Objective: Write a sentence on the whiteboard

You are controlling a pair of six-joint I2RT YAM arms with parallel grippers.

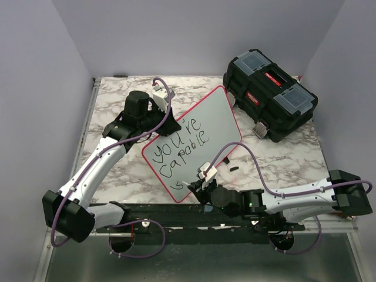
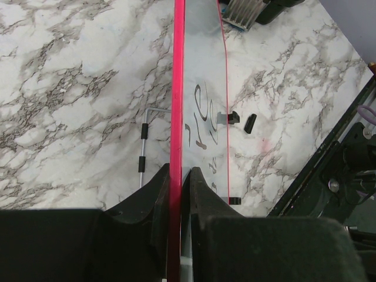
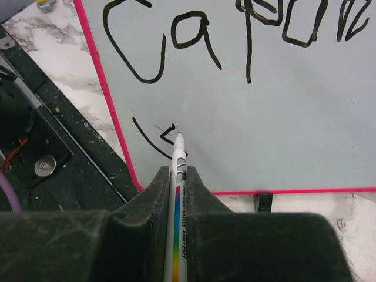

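Top view: soft even overhead light, shadows faint, softest beside toolbox [image 1: 270,100] at upper right. Whiteboard [image 1: 214,117] flat grey-white, matte-looking. Kinda low-res, sentence [image 1: 176,141] still readable. Left wrist view: marble table [image 2: 76,88] bright, board rim hot pink, oversaturated, left fingers [image 2: 155,200] at bottom dark, soft-focus. Right wrist view: marker [image 3: 178,170] tip and strokes sharp, right fingers [image 3: 150,200] blurry, lower left murky.
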